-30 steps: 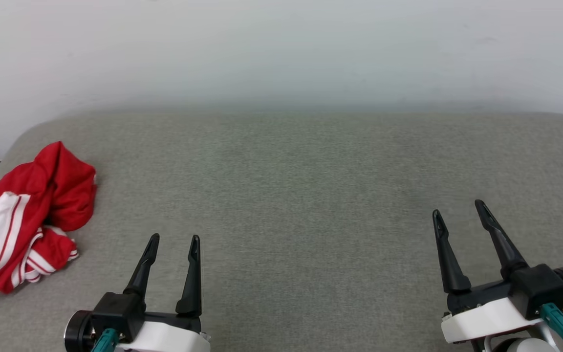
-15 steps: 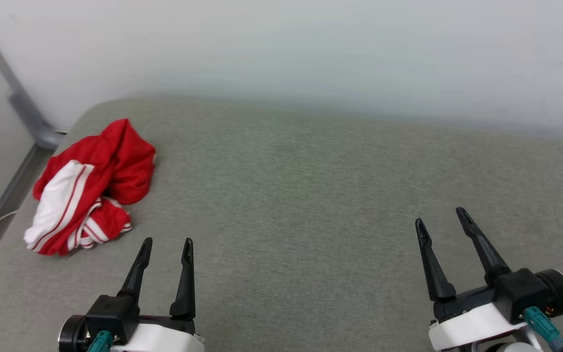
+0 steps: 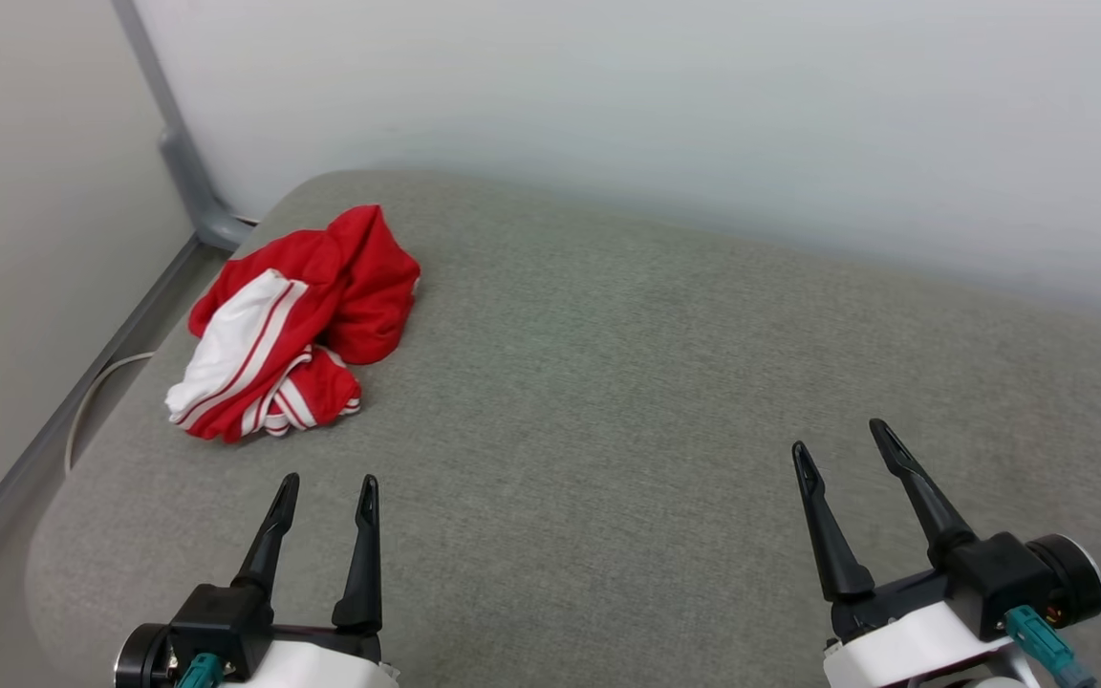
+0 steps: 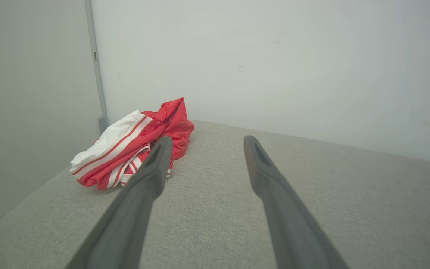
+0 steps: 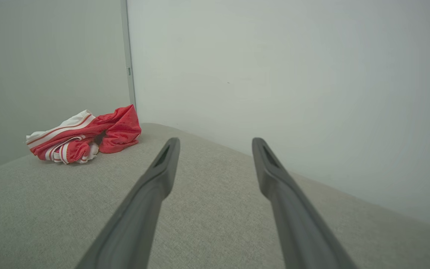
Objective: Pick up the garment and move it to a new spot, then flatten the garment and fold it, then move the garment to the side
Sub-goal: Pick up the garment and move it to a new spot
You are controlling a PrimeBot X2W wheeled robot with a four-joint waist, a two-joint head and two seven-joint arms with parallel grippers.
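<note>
Garment point(image 3: 292, 325), a crumpled red-and-white jersey, lies upper left on the grey cushion point(image 3: 608, 382), nearer centre since the view swung left. Both left gripper point(image 3: 330, 480) and right gripper point(image 3: 838, 436) gape wide, empty; pickup not started.

Open cushion point(image 3: 608, 401) btwn left fingers point(image 3: 362, 554) & garment point(image 3: 292, 325); wall point(image 3: 656, 96) & grey post point(image 3: 189, 182) close behind it.

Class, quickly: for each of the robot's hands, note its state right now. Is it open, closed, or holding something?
Left hand: open, holding nothing.
Right hand: open, holding nothing.
</note>
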